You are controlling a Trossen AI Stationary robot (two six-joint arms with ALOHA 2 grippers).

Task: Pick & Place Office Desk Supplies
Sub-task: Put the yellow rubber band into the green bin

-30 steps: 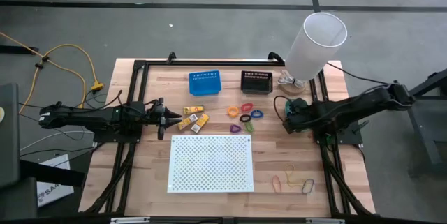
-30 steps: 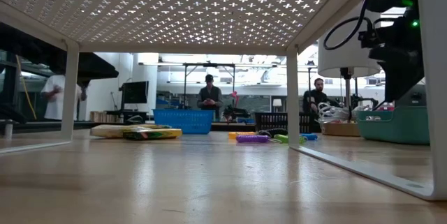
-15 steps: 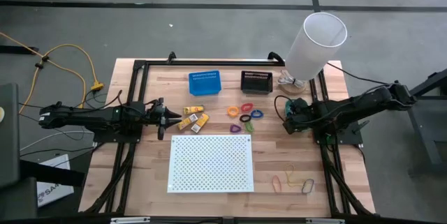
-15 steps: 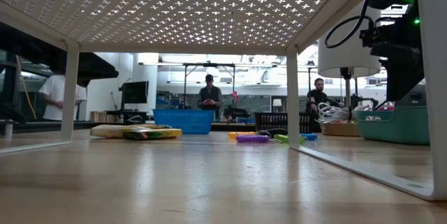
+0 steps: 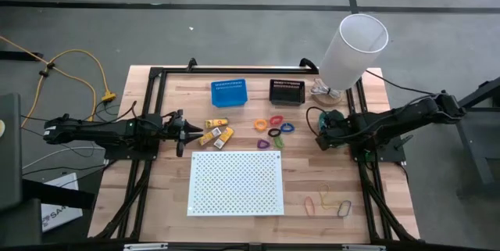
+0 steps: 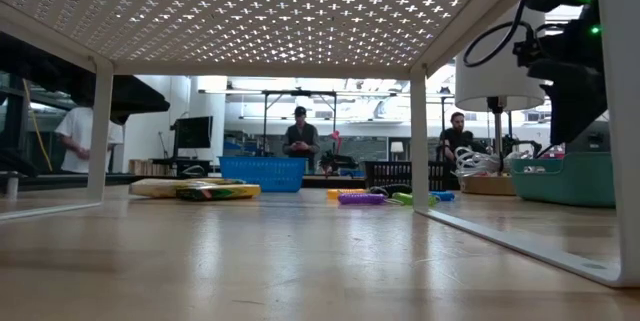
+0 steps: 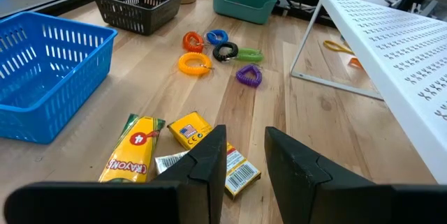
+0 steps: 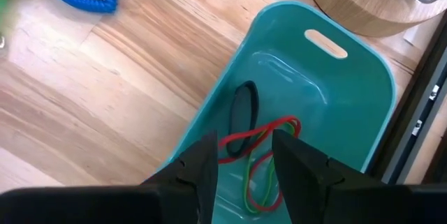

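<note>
- Three yellow packets point(image 5: 216, 133) lie on the worktop point(image 5: 164, 181) left of centre, just beside the left claw point(image 7: 244, 155) — narrowly parted, empty.
- Six coiled loops point(image 5: 274, 127) sit mid-worktop; loose rubber bands point(image 5: 328, 202) lie near right.
- Teal bin point(image 8: 335, 98) holds three bands — black, red, green; right claw point(image 8: 243, 160) hovers over it, parted, holding nothing.
- Blue bin point(image 5: 229, 93) and black bin point(image 5: 286, 91) stand far.
</note>
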